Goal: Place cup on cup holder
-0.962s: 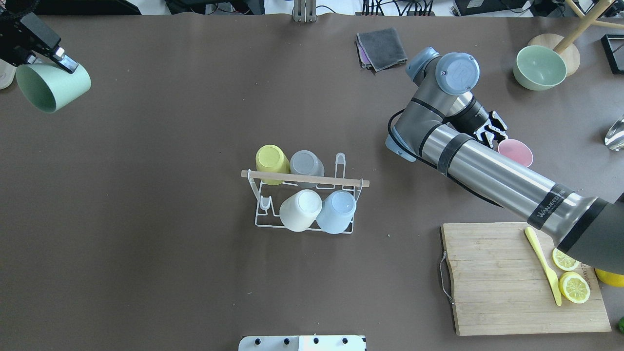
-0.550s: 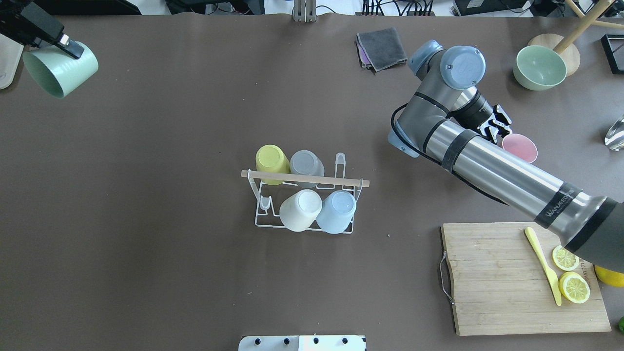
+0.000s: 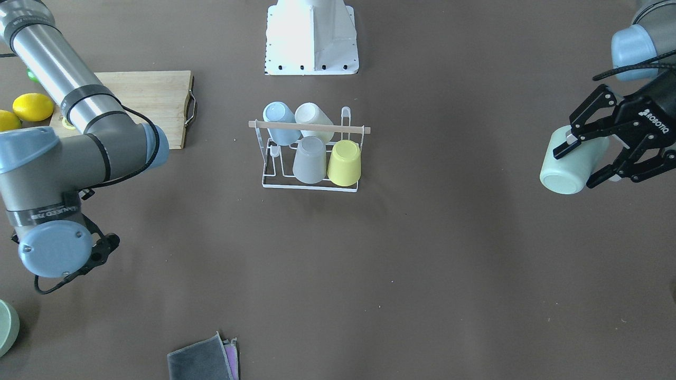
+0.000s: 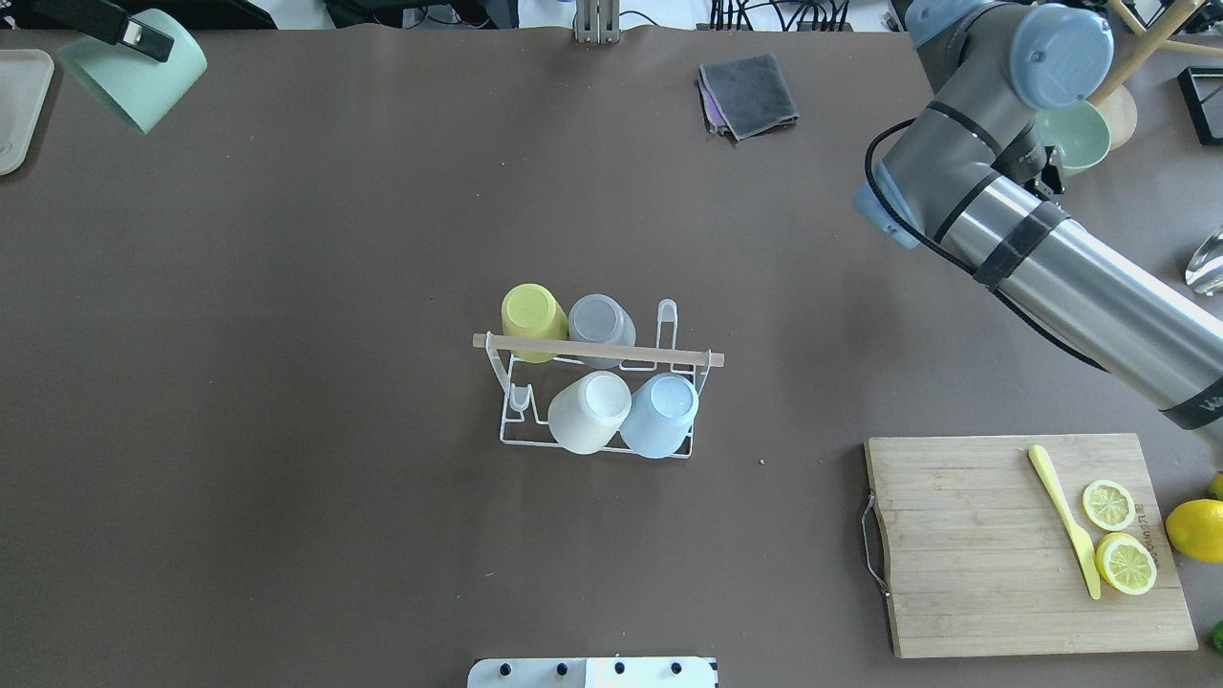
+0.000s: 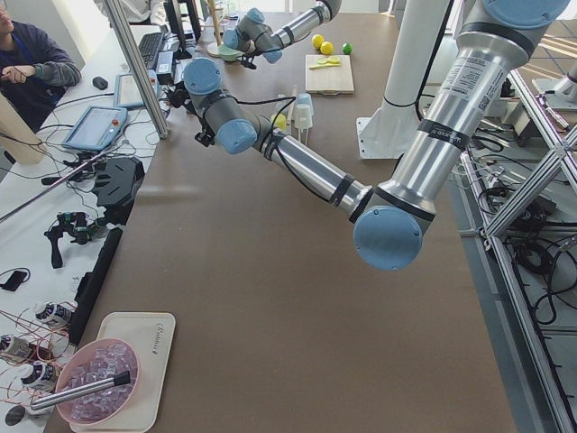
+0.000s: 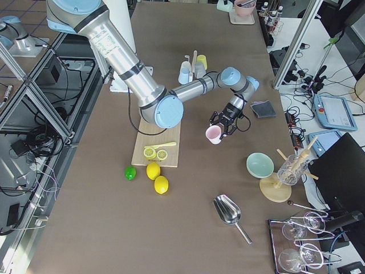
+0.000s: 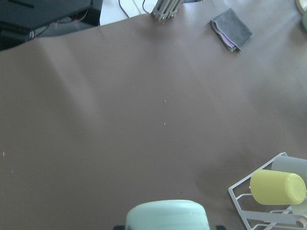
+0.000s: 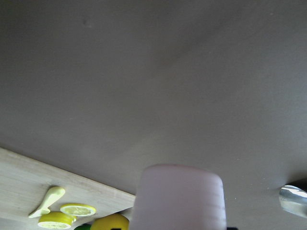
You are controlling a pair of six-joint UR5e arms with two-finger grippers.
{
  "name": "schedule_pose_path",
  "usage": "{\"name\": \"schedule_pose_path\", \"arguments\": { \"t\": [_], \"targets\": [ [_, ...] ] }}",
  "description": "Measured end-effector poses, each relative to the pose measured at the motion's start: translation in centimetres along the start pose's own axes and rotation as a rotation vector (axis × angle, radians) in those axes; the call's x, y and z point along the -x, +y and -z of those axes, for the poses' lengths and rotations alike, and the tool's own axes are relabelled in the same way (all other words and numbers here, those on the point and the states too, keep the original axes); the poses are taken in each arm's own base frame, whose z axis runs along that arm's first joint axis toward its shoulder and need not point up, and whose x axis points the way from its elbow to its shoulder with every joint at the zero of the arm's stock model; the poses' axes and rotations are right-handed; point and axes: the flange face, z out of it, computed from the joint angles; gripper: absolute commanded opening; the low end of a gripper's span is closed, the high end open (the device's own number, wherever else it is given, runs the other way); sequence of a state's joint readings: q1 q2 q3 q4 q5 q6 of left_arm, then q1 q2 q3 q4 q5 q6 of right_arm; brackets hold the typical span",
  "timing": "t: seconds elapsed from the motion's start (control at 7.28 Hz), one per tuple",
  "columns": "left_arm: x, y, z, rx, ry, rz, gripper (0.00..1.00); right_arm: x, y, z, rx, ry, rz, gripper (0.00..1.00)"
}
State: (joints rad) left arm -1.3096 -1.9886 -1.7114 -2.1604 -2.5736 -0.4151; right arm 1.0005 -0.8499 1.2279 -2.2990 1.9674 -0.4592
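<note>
The white wire cup holder with a wooden rod stands mid-table and bears several upturned cups: yellow, grey, white, blue. It also shows in the front view. My left gripper is shut on a mint green cup, held tilted above the table's far left corner. The left wrist view shows that cup and the holder well apart. My right gripper holds a pink cup above the table at the far right. The right wrist view shows the pink cup. In the overhead view it is hidden under the arm.
A wooden cutting board with lemon slices and a yellow knife lies at the near right. A grey cloth lies at the back. A green bowl stands far right, a tray far left.
My left gripper has carried the green cup farther back and slightly right. My right arm has swung back and right with the pink cup, which is now hidden under the arm in the overhead view.
</note>
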Motion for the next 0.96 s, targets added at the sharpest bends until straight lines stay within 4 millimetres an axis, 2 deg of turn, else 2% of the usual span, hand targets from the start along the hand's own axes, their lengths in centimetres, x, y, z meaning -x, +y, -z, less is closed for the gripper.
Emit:
{"name": "schedule_pose_path", "arguments": {
  "t": [0.27,0.41,0.69,0.82,0.96],
  "targets": [
    [-2.4,0.4,0.5,-0.144,0.005,-0.194,0.06,-3.3,3.2,3.2,-0.293,-0.084,-0.122,0.38],
    [-4.5,1.0,-0.5,-0.220,0.038,-0.303,0.04,-3.4,5.1,4.9,-0.440,-0.110,-0.176,0.39],
    [-10.4,3.5,-5.1,-0.426,0.150,-0.457,0.00,-3.2,7.5,7.0,-0.694,-0.137,-0.226,0.39],
    [-13.5,5.4,-6.9,-0.551,0.219,-0.493,0.00,-2.8,8.0,7.6,-0.815,-0.150,-0.245,0.39],
    [-16.2,7.6,-8.2,-0.672,0.289,-0.512,0.00,-2.6,8.5,7.2,-0.910,-0.166,-0.242,0.39]
  ]
}}
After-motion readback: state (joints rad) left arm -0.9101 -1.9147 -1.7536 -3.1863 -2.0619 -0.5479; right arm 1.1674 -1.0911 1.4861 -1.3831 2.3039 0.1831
